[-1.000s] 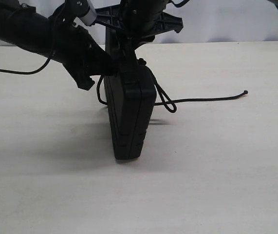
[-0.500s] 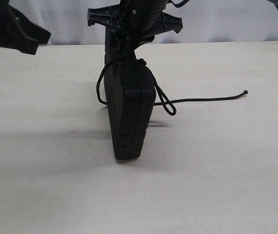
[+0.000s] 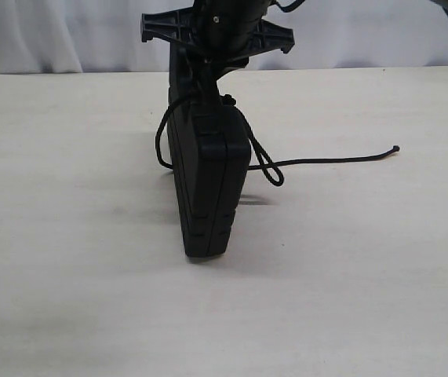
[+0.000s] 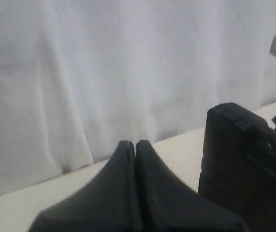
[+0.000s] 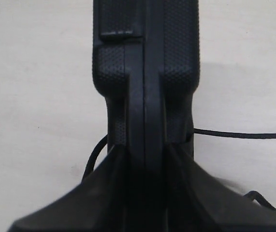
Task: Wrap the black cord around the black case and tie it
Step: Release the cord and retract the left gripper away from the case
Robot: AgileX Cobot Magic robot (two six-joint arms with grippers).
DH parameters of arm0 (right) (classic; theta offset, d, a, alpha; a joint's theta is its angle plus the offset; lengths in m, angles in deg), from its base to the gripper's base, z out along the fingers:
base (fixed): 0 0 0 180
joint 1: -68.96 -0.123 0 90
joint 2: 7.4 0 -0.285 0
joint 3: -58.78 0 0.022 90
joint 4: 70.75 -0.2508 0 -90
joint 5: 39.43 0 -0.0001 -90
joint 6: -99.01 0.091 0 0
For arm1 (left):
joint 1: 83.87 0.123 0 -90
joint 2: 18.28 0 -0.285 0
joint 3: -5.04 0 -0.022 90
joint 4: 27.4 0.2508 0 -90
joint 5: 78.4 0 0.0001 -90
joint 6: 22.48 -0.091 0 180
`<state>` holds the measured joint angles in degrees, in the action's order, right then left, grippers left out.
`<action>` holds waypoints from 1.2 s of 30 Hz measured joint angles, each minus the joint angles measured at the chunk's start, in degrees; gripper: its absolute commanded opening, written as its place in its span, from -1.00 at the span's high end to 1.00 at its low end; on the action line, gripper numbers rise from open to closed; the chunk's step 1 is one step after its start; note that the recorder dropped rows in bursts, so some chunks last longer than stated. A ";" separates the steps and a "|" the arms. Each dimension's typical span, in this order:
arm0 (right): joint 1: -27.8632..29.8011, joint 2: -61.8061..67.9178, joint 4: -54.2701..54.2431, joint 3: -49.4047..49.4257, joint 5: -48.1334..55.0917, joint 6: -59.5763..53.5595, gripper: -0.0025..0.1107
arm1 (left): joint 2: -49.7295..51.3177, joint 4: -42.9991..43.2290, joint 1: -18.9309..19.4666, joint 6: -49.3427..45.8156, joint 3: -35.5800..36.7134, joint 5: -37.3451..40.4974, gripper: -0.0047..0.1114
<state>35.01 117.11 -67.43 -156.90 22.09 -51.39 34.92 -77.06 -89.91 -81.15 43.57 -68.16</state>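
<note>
Now the left claw [image 4: 135, 145] has withdrawn, shut and empty, freeing the worktop [image 3: 67, 236] left of the black case [image 3: 208, 188], which the right claw [image 5: 145, 152] grips upright; the black cord [image 3: 325, 161] trails right.

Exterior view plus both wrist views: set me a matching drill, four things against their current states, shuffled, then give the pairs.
Things:
1. black case
2. black cord
3. left gripper
4. right gripper

States:
A. shut on nothing, apart from the case
B. upright, narrow edge down on the table
C. clamped on the case's upper edge
D. looped beside the case, free end lying out on the table

Pairs: 1-B, 2-D, 3-A, 4-C
</note>
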 measured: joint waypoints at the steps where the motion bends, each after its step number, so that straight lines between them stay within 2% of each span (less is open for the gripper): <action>1: 0.00 0.00 0.00 0.00 0.00 0.00 0.88 | -2.88 0.00 0.00 0.00 1.09 -0.27 0.92; 7: 0.00 0.00 0.00 0.00 0.00 0.00 0.88 | -14.30 -0.09 0.00 0.13 2.99 -0.16 0.92; 15: 0.00 0.00 0.00 0.00 0.00 0.00 0.88 | -22.54 -0.09 0.00 0.13 3.13 1.32 0.92; 36: 0.00 0.00 0.00 0.00 0.00 0.00 0.88 | -23.92 -0.09 0.00 0.13 3.13 1.32 0.92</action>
<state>35.01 117.11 -67.43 -156.90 22.09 -51.39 11.00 -77.15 -89.91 -81.02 46.70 -66.84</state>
